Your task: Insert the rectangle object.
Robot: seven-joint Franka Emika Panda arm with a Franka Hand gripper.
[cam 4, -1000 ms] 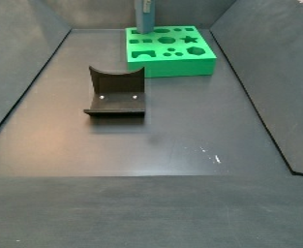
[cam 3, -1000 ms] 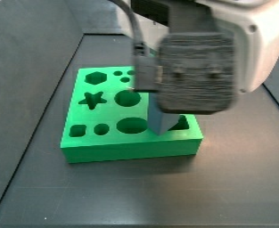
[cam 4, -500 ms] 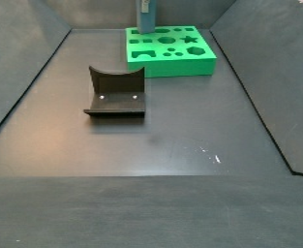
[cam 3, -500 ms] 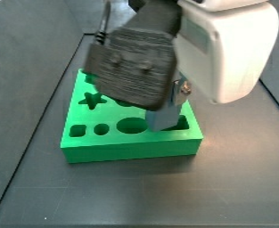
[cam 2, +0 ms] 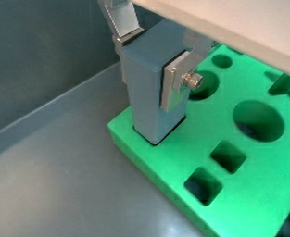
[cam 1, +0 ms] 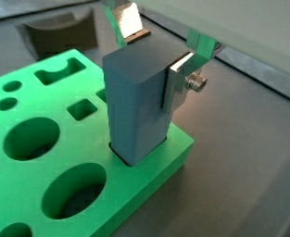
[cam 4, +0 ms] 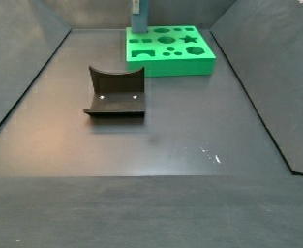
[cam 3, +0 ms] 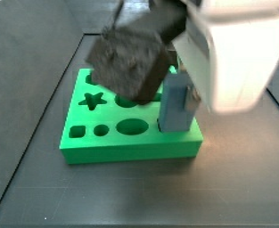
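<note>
The rectangle object [cam 1: 141, 102], a slim grey-blue block, stands upright with its lower end in a hole at a corner of the green board [cam 1: 42, 97]. Most of the block stands above the board. My gripper [cam 1: 158, 64] is around its upper part, with a silver finger [cam 1: 182, 74] flat against one face and the other finger [cam 1: 131, 20] behind the block. The other wrist view shows the same hold on the block [cam 2: 150, 88] by the gripper [cam 2: 151, 70] over the board [cam 2: 159, 157]. In a side view the block [cam 3: 174, 111] rises from the board's corner [cam 3: 129, 147].
The dark fixture [cam 4: 115, 94] stands on the dark floor in front of the green board [cam 4: 180, 66], apart from it. It also shows behind the board in a wrist view [cam 1: 55, 32]. Dark walls rise round the floor.
In a side view the hand has turned, so more of the block shows. In the other side view the block's top has shifted slightly left.
</note>
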